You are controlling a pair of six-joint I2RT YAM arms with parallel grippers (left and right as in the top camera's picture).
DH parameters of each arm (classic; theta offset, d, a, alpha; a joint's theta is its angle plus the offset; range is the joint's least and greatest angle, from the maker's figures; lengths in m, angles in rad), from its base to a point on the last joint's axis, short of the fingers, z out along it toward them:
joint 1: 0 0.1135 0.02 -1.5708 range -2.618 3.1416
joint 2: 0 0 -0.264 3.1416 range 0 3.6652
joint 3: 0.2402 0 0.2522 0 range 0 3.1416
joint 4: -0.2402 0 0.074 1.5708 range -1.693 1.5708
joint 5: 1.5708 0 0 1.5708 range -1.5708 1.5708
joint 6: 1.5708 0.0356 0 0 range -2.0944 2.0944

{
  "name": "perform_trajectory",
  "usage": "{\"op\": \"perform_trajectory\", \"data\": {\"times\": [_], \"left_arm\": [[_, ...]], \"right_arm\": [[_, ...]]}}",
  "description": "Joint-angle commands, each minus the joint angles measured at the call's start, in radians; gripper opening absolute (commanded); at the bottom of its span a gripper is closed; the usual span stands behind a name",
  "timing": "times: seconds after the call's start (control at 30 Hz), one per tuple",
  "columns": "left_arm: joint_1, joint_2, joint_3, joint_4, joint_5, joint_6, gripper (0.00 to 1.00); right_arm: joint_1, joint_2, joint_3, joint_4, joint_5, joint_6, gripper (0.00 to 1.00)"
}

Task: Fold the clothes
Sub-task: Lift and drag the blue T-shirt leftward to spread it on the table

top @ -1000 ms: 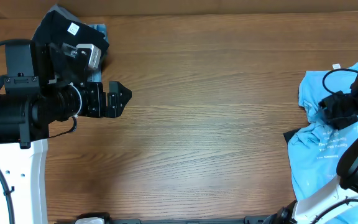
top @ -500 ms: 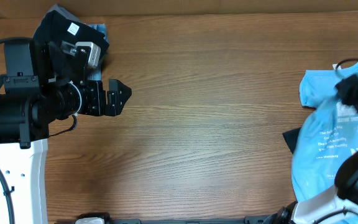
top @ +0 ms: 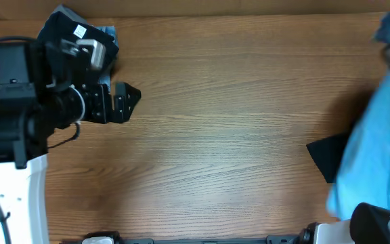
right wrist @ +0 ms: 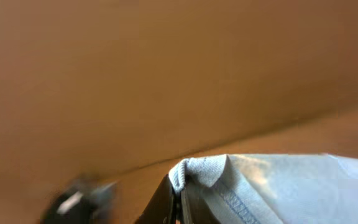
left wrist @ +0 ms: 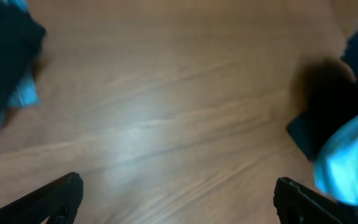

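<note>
While right hand (right wrist: 178, 200) pinches blue shirt (right wrist: 272, 186) collar | left hand (top: 133, 102) wide over table (top: 235, 135)

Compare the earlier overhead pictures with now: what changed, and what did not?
The right hand, shut on the collar of the blue shirt, has lifted it off the table, baring more of a black garment. The left hand and the dark pile stayed put.
</note>
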Motion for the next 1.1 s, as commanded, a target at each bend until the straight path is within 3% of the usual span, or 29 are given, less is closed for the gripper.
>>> {"op": "perform_trajectory", "data": {"times": [0.0,0.13,0.2,0.37,0.47,0.6,0.77,0.93,1.07], "left_arm": [[0.021,-0.011,0.127,0.003,0.008,-0.024,1.0],[0.036,-0.01,0.26,-0.005,-0.051,-0.025,1.0],[0.036,-0.01,0.321,-0.009,-0.087,-0.025,1.0],[0.036,-0.01,0.428,-0.015,-0.15,-0.023,1.0],[0.035,-0.01,0.448,-0.015,-0.145,-0.024,1.0],[0.019,0.019,0.433,-0.027,-0.076,-0.019,1.0],[-0.105,0.124,0.39,-0.038,-0.09,0.017,1.0],[-0.23,0.303,0.358,-0.041,-0.196,0.04,1.0],[-0.287,0.483,0.358,-0.023,-0.2,0.086,0.94]], "right_arm": [[0.237,-0.023,0.095,-0.035,-0.135,-0.016,0.05],[0.568,-0.015,0.093,-0.101,-0.069,-0.016,0.12],[0.699,-0.003,0.087,-0.138,-0.014,-0.017,0.2],[0.916,0.01,0.087,-0.224,0.233,-0.099,0.39],[0.949,-0.01,0.088,-0.247,0.408,-0.064,0.53],[0.934,-0.063,0.091,-0.256,0.599,0.032,0.6],[0.932,-0.153,0.091,-0.258,0.818,0.114,0.67],[0.932,-0.225,0.091,-0.291,0.901,0.206,0.71],[0.932,-0.249,0.091,-0.335,0.902,0.235,0.72]]}}
